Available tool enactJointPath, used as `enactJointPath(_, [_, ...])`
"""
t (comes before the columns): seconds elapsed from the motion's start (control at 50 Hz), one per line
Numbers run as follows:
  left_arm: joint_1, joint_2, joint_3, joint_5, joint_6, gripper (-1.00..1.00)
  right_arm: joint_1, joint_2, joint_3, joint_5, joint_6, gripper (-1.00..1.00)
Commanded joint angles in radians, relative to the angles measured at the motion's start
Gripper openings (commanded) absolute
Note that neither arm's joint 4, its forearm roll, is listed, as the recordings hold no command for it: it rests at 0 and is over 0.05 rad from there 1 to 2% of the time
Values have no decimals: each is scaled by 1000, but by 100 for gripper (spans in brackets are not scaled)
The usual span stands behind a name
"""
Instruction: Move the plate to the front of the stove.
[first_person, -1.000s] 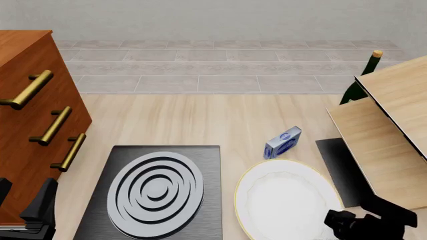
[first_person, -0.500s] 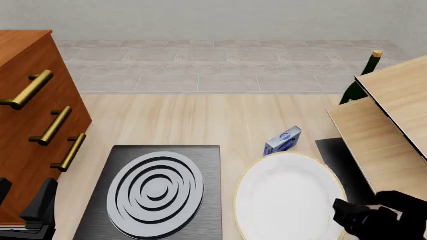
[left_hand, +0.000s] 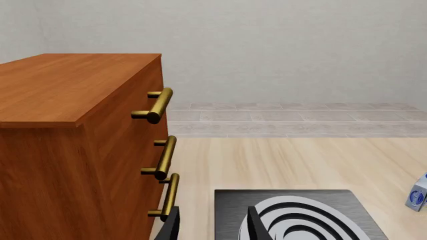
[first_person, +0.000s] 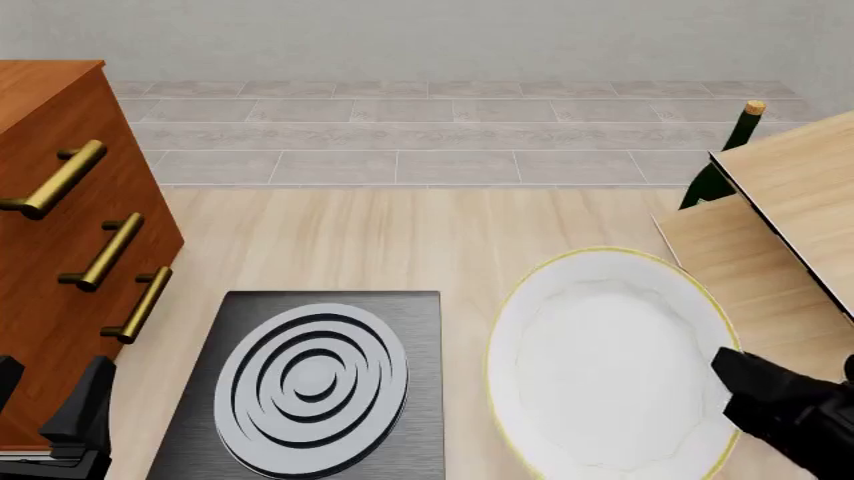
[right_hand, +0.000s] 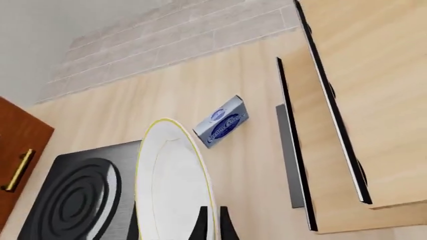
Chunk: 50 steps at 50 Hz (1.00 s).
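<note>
You have the plate pinched by its near right edge in the right pincer, whose two fingers sit one on each face of the rim. It is lifted and tilted, hanging to the right of the stove and above the bench, not yet at the stove's front edge. The plate is stiff and probably heavy for so thin a hold; glazed, it may slip or swing, and it would break if dropped. Keep the grip on the gold rim and move slowly, levelling it before you set it down. A small blue-and-white box lies on the bench just beyond the plate. Your left pincer hangs with fingers apart and holding nothing beside the wooden drawer cabinet, over the stove's left edge.
</note>
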<state>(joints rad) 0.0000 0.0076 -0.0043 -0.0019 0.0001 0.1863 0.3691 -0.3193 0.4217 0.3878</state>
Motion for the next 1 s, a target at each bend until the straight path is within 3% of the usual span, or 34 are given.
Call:
enactJointPath(0.02, [0,0,0,0,0,100,20,-18,-86,22,10,-100])
enactJointPath(0.46, [0,0,0,0,0,100,85,108,-139,-112,34,-100])
enactJointPath(1.0, [0,0,0,0,0,100,165,430,-344,-307,40,-100])
